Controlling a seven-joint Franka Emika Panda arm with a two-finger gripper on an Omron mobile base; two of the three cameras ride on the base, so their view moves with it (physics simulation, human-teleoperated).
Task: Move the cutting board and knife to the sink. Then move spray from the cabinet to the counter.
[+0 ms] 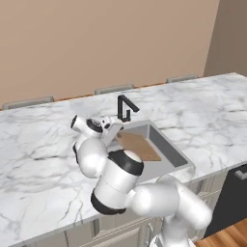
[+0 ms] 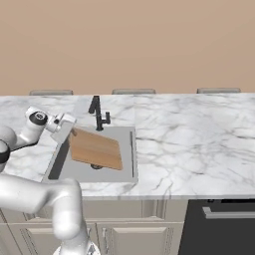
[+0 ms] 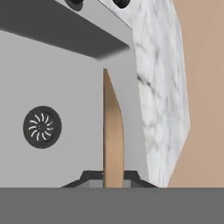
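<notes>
The gripper [image 2: 68,130] is squeezing the cutting board [image 2: 95,148] over the sink [image 2: 128,172] — it should be lowering it slowly, then letting go.

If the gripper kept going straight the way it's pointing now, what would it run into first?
Probably the sink floor near the drain. The gripper, shut on the cutting board, points into the basin; depth is hard to judge.

The arm [image 1: 120,178] hides the sink's [image 1: 166,144] near-left part and the cutting board's [image 1: 140,147] gripped edge.
</notes>
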